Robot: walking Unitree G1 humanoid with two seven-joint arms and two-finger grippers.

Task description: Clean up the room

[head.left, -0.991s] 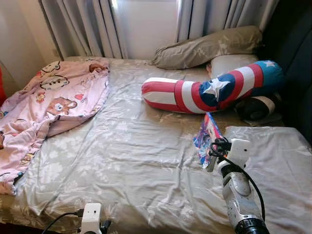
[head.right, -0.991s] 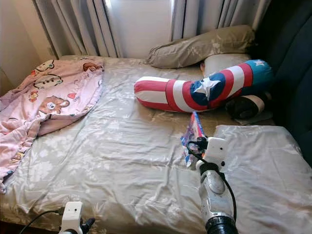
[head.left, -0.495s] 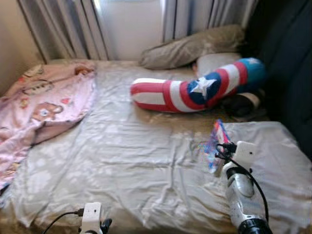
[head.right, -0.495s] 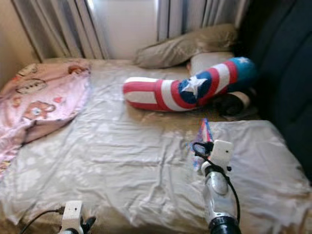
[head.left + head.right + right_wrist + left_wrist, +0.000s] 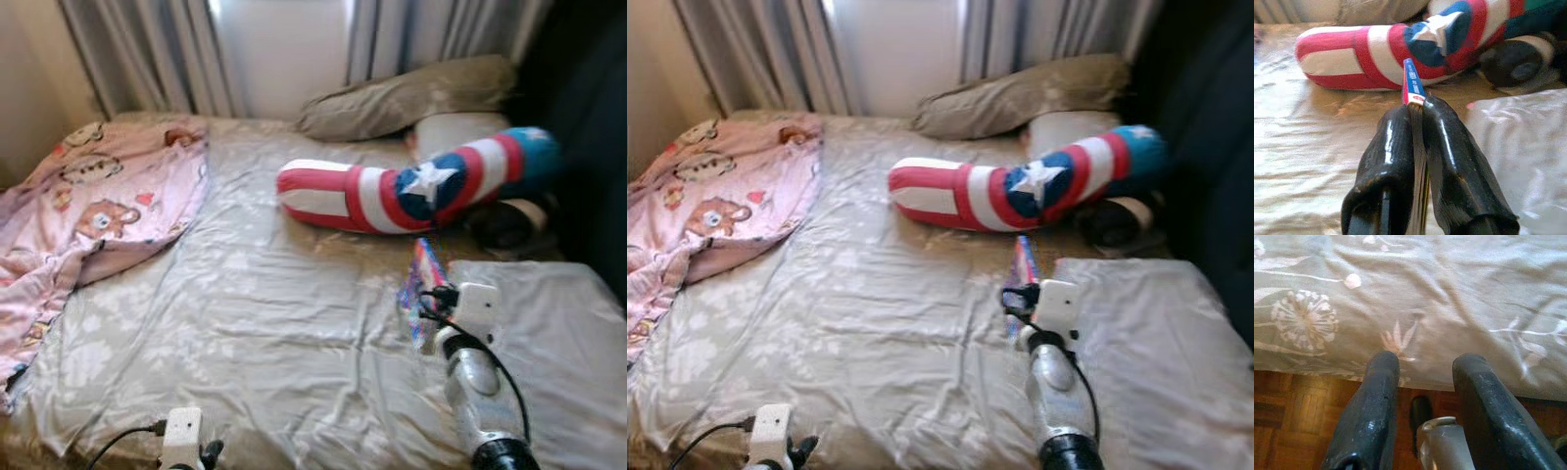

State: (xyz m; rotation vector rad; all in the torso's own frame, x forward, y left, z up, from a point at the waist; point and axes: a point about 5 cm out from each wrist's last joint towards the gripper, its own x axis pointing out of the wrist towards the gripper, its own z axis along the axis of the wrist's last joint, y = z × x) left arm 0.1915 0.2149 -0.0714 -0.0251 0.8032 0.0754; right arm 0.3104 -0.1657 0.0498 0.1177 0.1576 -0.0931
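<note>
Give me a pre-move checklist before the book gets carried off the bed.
1. Right tool shut on the book: ok, spine clamped between both fingers.
2. Book lifted off the sheet: cannot tell.
3. Book apart from the striped bolster pillow: ok, a gap shows.
4. Left tool free: ok, open, holding nothing, at the bed's near edge.
5. Pink blanket away from the right arm: ok, across the bed.

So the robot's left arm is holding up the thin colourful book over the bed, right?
Not quite: it is the right gripper whose jaws are shut on the thin colourful book, as the right wrist view shows. The left gripper is open, low at the edge of the grey floral bedsheet.
</note>
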